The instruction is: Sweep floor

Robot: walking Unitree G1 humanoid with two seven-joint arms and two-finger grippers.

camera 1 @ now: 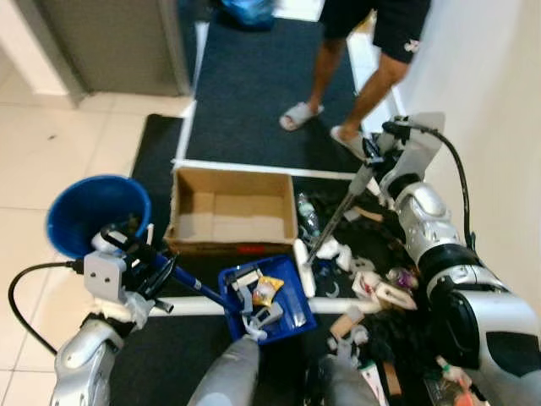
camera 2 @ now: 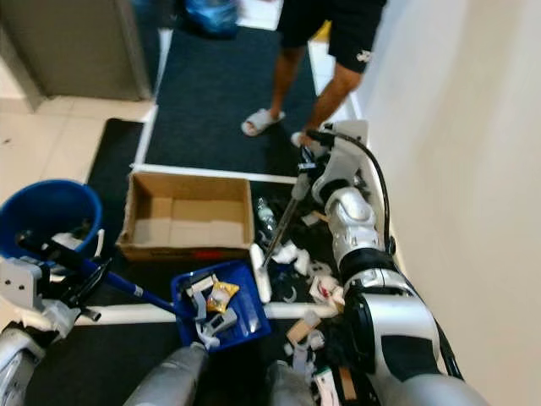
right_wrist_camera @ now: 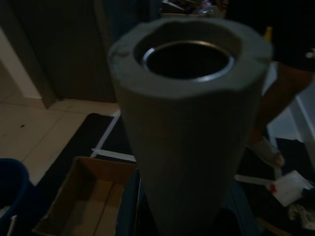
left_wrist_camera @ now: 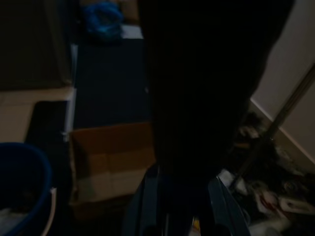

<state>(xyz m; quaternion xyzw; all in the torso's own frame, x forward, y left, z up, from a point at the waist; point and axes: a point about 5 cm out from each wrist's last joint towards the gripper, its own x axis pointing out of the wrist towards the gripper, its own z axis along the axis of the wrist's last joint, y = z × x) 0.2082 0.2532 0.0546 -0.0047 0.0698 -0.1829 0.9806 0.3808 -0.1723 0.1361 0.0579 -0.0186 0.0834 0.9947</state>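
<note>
1. My left gripper (camera 1: 139,254) is closed around the dark blue handle of the dustpan (camera 1: 269,298), which sits on the dark mat at my feet and already holds a few scraps, one of them a yellow wrapper.
2. My right gripper (camera 1: 378,159) is up near the wall, clamped on the grey top of the broom (camera 1: 334,222); the right wrist view looks straight down that hollow grey tube. The broom's shaft slants down to its white head, which rests just beside the dustpan's right edge.
3. The rest of the litter (camera 1: 372,283) lies to my right on the mat, between the dustpan and the wall: white scraps, small packets, a bottle near the cardboard box (camera 1: 230,209).
4. To do this stroke well, I judge I should keep the pan's lip flat on the mat and angled toward the pile, then draw the broom in short pulls toward it.
5. Light strokes matter, or loose pieces may skip past the pan.
6. The blue bucket (camera 1: 93,211) stands to my left, likely for emptying. A person stands beyond the box.
</note>
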